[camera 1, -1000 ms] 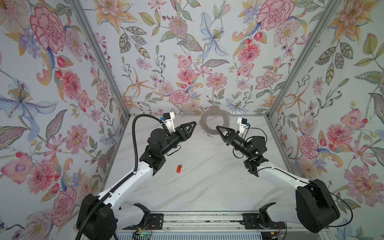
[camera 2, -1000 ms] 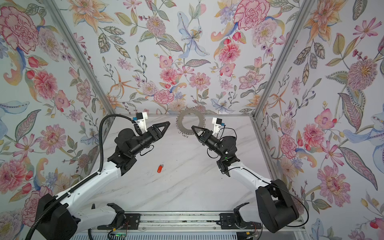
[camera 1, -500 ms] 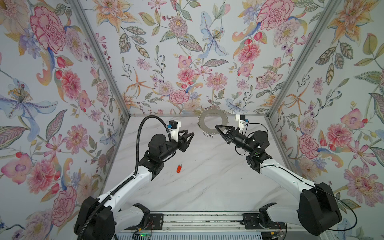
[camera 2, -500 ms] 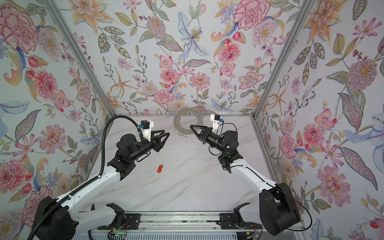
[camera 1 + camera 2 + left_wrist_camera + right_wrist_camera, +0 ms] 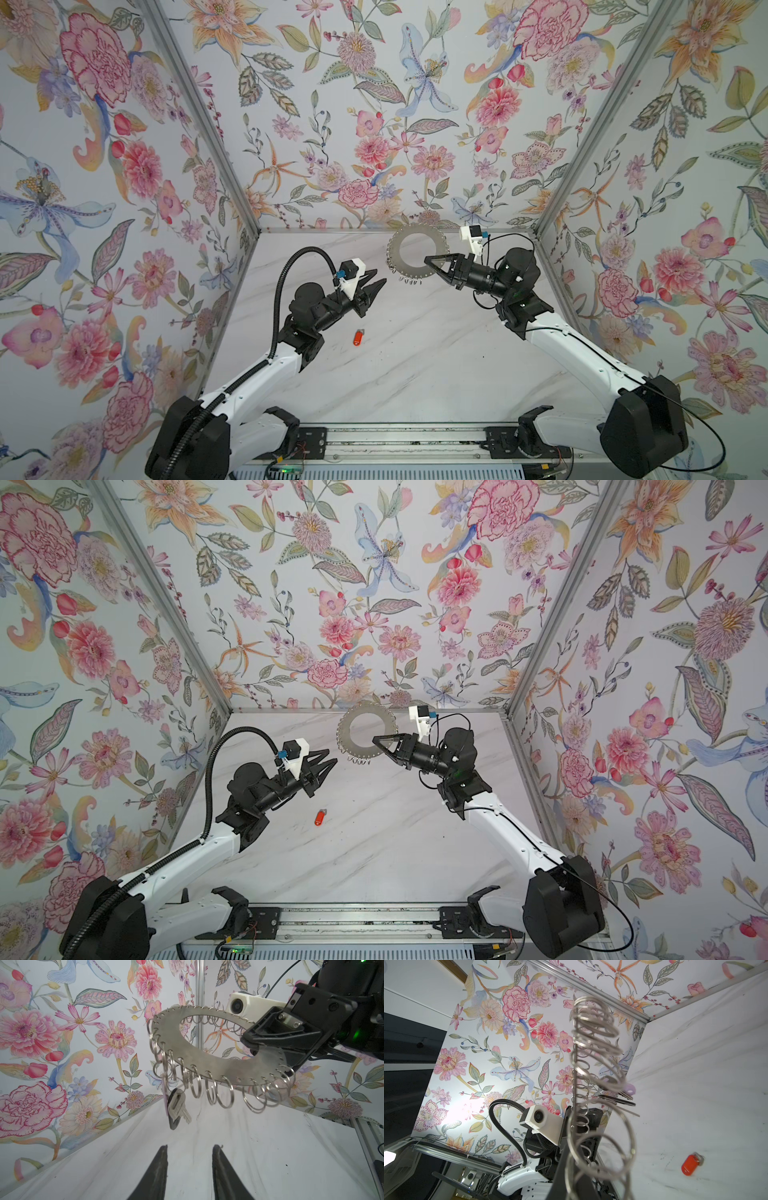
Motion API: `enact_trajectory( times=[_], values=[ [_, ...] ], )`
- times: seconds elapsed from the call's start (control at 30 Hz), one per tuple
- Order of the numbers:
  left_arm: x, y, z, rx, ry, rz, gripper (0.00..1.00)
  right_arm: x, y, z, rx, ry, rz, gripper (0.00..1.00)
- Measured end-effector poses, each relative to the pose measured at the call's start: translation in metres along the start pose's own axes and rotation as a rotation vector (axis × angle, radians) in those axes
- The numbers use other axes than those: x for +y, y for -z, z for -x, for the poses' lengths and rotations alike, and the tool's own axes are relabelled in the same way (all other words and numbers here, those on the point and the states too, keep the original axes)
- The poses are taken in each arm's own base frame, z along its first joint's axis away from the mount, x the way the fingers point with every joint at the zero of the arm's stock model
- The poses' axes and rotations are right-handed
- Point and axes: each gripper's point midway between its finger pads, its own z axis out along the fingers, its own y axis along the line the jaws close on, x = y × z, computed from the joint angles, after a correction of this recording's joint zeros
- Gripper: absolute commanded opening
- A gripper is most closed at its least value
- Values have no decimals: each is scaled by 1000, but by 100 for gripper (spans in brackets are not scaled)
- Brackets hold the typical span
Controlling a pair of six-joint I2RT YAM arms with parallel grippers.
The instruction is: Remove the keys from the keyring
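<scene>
The keyring [image 5: 395, 254] [image 5: 344, 734], a flat silver ring edged with wire loops, hangs in the air near the back wall. My right gripper [image 5: 428, 261] [image 5: 376, 739] is shut on its rim. In the left wrist view the keyring [image 5: 207, 1064] fills the middle. A silver key on a black-rimmed tag [image 5: 178, 1107] hangs from a loop, beside a pale tag [image 5: 165, 1095]. My left gripper [image 5: 380, 277] [image 5: 331, 757] [image 5: 190, 1147] is open and empty, short of the ring. An orange-red fob [image 5: 358, 336] [image 5: 320, 817] [image 5: 690, 1165] lies loose on the table.
The white marble table [image 5: 415, 365] is walled by flowered panels on three sides. A metal rail [image 5: 395, 440] runs along its front edge. The back wall stands close behind the raised ring.
My left gripper has drawn back from the ring toward the front and lower, and its jaws have narrowed. The right gripper still holds the ring, shifted slightly left and toward the front. The fob has not moved.
</scene>
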Motion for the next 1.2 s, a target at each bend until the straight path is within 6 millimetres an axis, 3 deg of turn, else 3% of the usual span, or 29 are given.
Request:
enact_trajectory(
  times=[0.27, 0.6, 1.2],
  values=[
    [-1, 2, 9, -40, -47, -36, 34, 10, -6, -16, 76, 30, 28, 0],
    [-8, 3, 8, -42, -63, -89, 26, 11, -16, -20, 116, 42, 42, 0],
    [0, 6, -2, -11, -70, -54, 29, 13, -20, -24, 134, 51, 49, 0]
  ],
)
